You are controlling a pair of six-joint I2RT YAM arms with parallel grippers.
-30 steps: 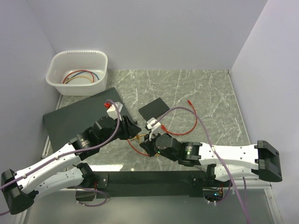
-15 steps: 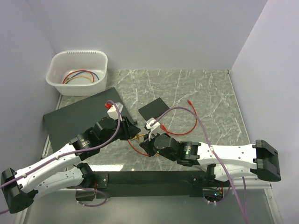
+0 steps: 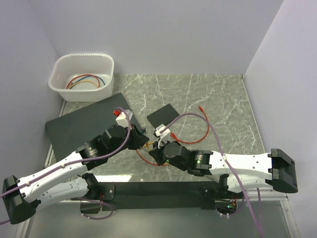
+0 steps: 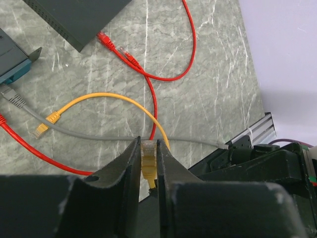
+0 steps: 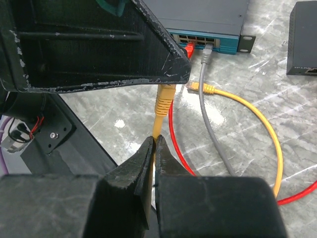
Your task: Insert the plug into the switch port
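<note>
Red plug (image 5: pixel 189 48) at the switch port (image 5: pixel 213 39) row, seating unclear; left gripper (image 4: pixel 148 146) clenched on yellow plug (image 5: pixel 166 96), right gripper (image 5: pixel 154 144) pinching yellow cable (image 5: pixel 157 125); likely a regrasp step, next the right gripper letting go of the yellow cable.

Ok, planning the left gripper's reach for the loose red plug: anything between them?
Yes: the thin yellow cable's arc and a thin grey cable cross the marble between the left gripper and the small red plug; its fingers hold a yellow plug.
</note>
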